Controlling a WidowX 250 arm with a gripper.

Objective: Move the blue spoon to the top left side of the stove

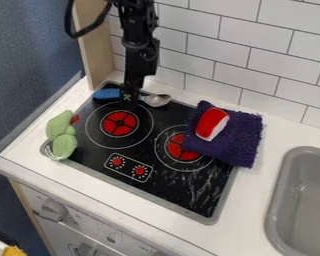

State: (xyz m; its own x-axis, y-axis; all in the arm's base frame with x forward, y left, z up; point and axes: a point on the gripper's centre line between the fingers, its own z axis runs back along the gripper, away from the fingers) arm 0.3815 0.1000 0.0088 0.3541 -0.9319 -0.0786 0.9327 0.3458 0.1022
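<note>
As far as can be told, got the blue spoon (157,100) lying along the back edge of the stove (189,190), roughly 11 to 12 o'clock from the middle of the cooktop, blue handle toward 11 and metal bowl nearer 12. Found the black gripper (128,101) right there too, pointing down in front of the spoon's neck and hiding part of it. Honestly can't tell whether clamped on the spoon or let go, so not gonna guess.

Can also spot a green plush toy (60,132) over at 9 to 10 o'clock, sitting on the stove's edge. At 2 o'clock, got a purple towel (243,142) partly covering one red burner (178,146), plus a red-and-white toy (212,123) on top. Look past that to 4 o'clock for a gray sink (277,200).
</note>
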